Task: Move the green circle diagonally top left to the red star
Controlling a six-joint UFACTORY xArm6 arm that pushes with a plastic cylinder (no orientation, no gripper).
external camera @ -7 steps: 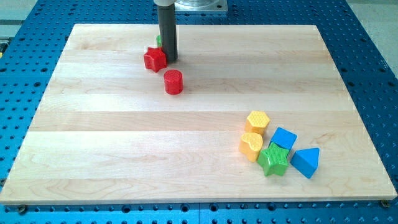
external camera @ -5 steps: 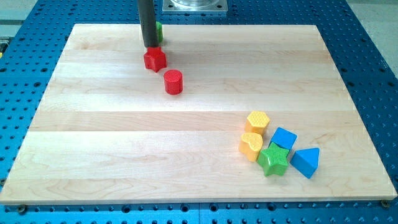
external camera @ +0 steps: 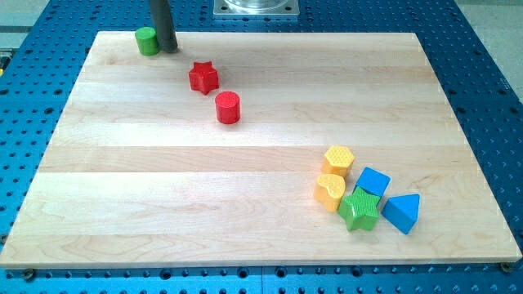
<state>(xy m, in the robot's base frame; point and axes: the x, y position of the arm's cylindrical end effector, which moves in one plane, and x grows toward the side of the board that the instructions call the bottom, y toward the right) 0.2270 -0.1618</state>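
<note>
The green circle (external camera: 147, 40) stands near the board's top left edge. My tip (external camera: 167, 48) is right beside it, on its right, touching or nearly so. The red star (external camera: 203, 77) lies below and to the right of both, about a block's width from my tip. The green circle sits up and to the left of the red star, with a clear gap between them.
A red circle (external camera: 227, 108) sits just lower right of the red star. At the lower right is a cluster: yellow hexagon (external camera: 337, 158), yellow heart (external camera: 330, 192), green star (external camera: 359, 210), blue cube (external camera: 373, 181), blue triangle (external camera: 402, 212). The board's top edge (external camera: 245, 33) is close to the green circle.
My tip has moved left along the top edge, from just above the red star. The green circle, formerly behind the rod, has been pushed left with it. The red star stayed put.
</note>
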